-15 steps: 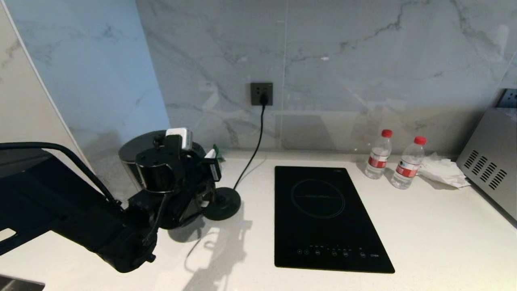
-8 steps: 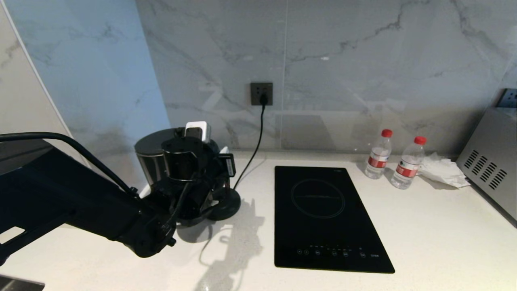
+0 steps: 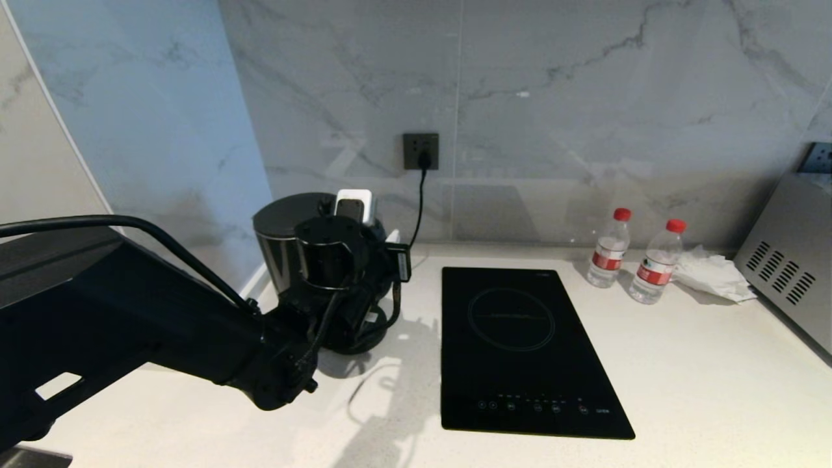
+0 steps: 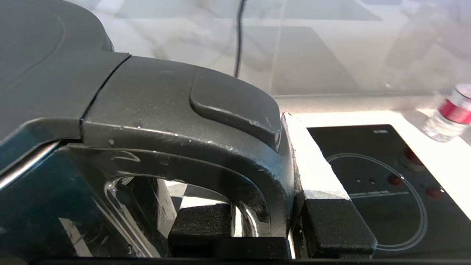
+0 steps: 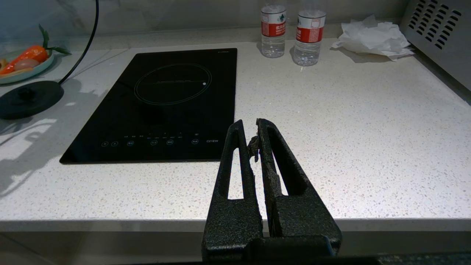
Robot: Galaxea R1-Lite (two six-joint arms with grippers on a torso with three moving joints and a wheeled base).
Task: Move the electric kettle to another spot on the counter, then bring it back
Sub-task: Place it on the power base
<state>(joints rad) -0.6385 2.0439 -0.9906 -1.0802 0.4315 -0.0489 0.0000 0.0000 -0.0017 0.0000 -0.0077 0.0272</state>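
A: Over the power base [image 3: 364,338], left gripper [image 4: 268,224] is clamping the electric kettle [image 3: 286,240] by its handle [image 4: 206,147].
B: Right gripper [image 5: 254,134]?
A: Hanging past the counter [image 5: 349,121] edge, fingers together.

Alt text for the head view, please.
The left end effector grips the handle of the black electric kettle, held over its round power base on the white counter, left of the induction hob and two water bottles.
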